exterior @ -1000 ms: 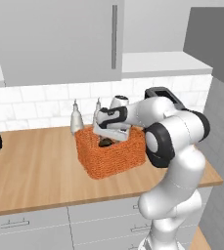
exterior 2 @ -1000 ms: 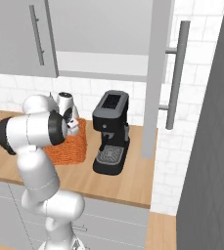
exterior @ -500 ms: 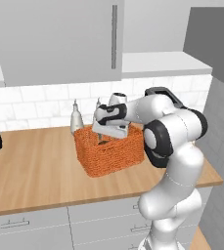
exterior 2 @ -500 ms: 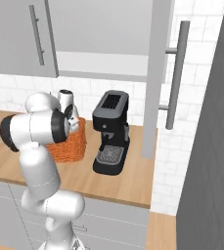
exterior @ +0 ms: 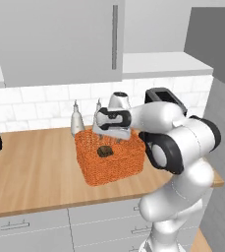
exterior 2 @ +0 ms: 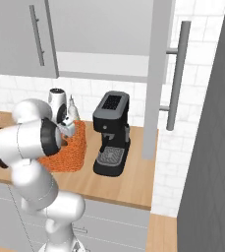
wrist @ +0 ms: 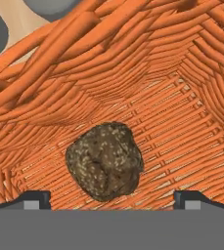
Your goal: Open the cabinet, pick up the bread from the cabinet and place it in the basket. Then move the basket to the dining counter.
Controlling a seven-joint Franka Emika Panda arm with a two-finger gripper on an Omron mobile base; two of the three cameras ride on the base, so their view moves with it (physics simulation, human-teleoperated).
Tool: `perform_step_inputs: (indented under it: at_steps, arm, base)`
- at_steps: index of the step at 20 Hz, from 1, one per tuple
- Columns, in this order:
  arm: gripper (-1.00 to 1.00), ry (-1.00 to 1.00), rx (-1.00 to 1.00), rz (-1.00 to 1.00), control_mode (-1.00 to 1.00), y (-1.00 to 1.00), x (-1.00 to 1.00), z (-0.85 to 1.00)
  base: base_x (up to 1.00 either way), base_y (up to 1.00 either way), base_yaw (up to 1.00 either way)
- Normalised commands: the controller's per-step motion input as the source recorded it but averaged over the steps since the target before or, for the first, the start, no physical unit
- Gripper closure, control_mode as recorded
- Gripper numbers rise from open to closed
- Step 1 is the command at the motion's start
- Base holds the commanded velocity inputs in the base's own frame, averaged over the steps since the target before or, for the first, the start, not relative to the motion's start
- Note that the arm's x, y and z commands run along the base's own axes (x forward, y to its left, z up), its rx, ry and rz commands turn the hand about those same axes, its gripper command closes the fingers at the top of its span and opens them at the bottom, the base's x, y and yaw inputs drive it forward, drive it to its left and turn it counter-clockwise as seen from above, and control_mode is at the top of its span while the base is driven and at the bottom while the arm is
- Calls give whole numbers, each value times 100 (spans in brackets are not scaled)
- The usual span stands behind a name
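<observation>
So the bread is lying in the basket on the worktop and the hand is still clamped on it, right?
Not quite. The bread does lie in the basket on the worktop, but the hand is not clamped on it: in the hand view its fingertips stand wide apart, clear of the bread on both sides. The hand is open, above the basket.

Bread sits in the orange basket

The dark brown bread [wrist: 104, 161] rests on the woven basket [wrist: 147, 63] floor, between the parted fingertips [wrist: 35, 199].
</observation>
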Motion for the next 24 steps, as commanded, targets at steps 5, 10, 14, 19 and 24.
perform_step_inputs:
  at_steps: [5, 10, 14, 19, 24]
  arm:
    - [-100, -15, 0, 0, -100, -3, -62, 41]
    - [-100, -13, 0, 0, -100, -16, -56, 45]
    - [-100, -4, 0, 0, -100, -51, -55, 49]
    - [-100, 0, 0, -1, -100, -69, -45, 28]
    - [-100, 0, -3, -1, -100, -61, -14, 0]
  base:
    - [0, 0, 0]
    - [0, 0, 0]
    - [0, 0, 0]
    - [0, 0, 0]
    - [0, 0, 0]
